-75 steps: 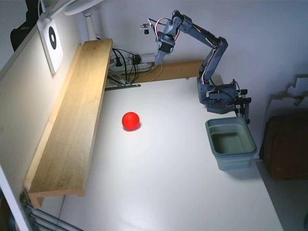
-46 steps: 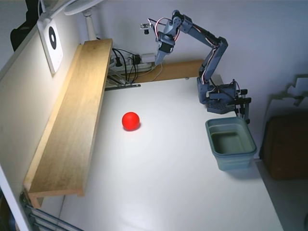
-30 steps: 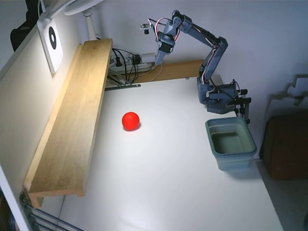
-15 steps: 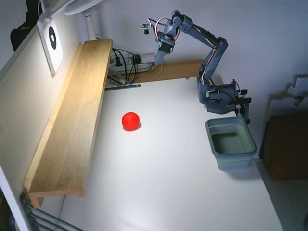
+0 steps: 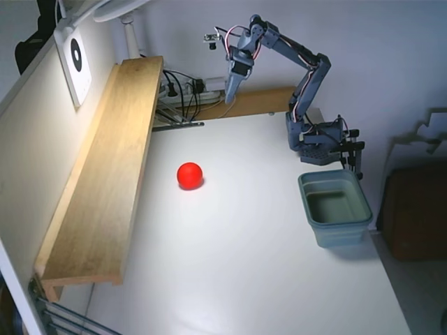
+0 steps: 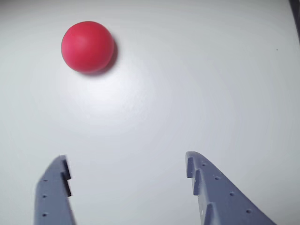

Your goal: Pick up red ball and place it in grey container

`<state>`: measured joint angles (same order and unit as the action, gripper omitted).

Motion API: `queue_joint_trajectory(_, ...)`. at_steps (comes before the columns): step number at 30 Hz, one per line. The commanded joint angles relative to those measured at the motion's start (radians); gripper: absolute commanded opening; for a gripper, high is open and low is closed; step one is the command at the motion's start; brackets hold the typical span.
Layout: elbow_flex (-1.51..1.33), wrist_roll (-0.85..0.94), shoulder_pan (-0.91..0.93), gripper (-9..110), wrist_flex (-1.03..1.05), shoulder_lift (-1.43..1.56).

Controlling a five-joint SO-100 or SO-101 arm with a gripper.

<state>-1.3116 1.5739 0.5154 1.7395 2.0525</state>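
Observation:
The red ball [image 5: 189, 175] rests on the white table, left of centre in the fixed view. My gripper [image 5: 228, 94] hangs high over the table's far edge, well behind the ball and apart from it. In the wrist view the red ball [image 6: 87, 46] lies at the upper left. There my gripper [image 6: 125, 158] is open, its two grey fingers spread wide with nothing between them. The grey container [image 5: 341, 234] stands near the table's right edge, just in front of the arm's base, and looks empty.
A long wooden shelf [image 5: 105, 167] runs along the table's left side. Cables and a power strip [image 5: 183, 91] lie at the back. The arm's base [image 5: 318, 139] is clamped at the right rear. White tabletop separates the ball and the container.
The gripper's tip has dipped slightly and its jaws look a little wider. The ball and the container have not moved.

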Motion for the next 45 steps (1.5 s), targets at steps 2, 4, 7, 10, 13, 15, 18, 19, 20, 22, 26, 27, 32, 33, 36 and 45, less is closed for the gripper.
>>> queue_joint_trajectory(2,-0.011,-0.003,-0.004,38,0.006,0.029)
queue_joint_trajectory(4,-0.011,-0.003,-0.034,38,0.006,0.029)
queue_joint_trajectory(7,-0.011,-0.003,-0.065,38,0.006,0.029)
queue_joint_trajectory(10,-0.011,-0.003,-0.065,38,0.006,0.029)
queue_joint_trajectory(13,-0.011,-0.003,-0.065,38,0.006,0.029)
queue_joint_trajectory(15,-0.011,-0.003,-0.065,38,0.006,0.029)
queue_joint_trajectory(18,-0.011,-0.003,-0.065,38,0.006,0.029)
queue_joint_trajectory(19,-0.011,-0.003,-0.065,38,0.006,0.029)
queue_joint_trajectory(20,-0.011,-0.003,-0.065,38,0.006,0.029)
queue_joint_trajectory(22,-0.018,-0.003,-0.065,38,0.006,0.032)
queue_joint_trajectory(26,-0.076,-0.003,-0.065,38,0.006,0.057)
queue_joint_trajectory(27,-0.087,-0.003,-0.065,38,0.006,0.062)
queue_joint_trajectory(32,-0.101,-0.003,-0.065,38,0.006,0.068)
queue_joint_trajectory(33,-0.102,-0.003,-0.065,38,0.006,0.068)
queue_joint_trajectory(36,-0.097,-0.003,-0.065,38,0.001,0.049)
queue_joint_trajectory(45,-0.084,-0.003,-0.065,38,-0.033,0.003)
